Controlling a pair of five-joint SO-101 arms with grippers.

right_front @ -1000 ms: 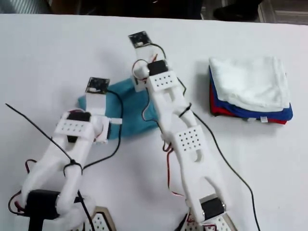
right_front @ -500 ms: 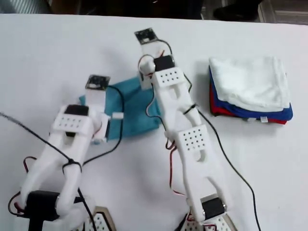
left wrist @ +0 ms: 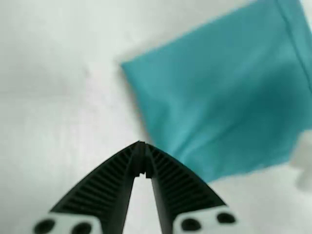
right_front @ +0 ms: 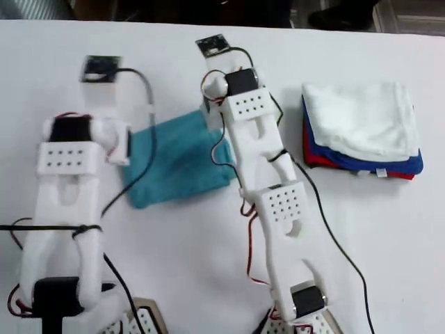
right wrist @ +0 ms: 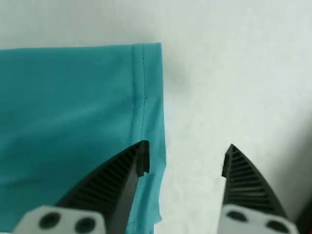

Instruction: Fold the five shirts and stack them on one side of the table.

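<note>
Jaws of the left gripper (left wrist: 141,168) are pressed together with nothing between them, above bare desk (right_front: 69,42) just beside the teal shirt (right_front: 177,160). Those of the right gripper (right wrist: 185,158) stand wide apart, one over the shirt's stitched hem, the other over bare desk; whether either touches, I cannot tell.

Near the desk's middle, the teal shirt lies folded into a rough, flat rectangle. Its long axis runs left to right on a slant, the right end nearer the far edge. From above, the right arm (right_front: 268,181) covers that end.

Towards the right edge sits a stack of folded shirts (right_front: 361,125), white on top, with blue and red showing as edges only.
</note>
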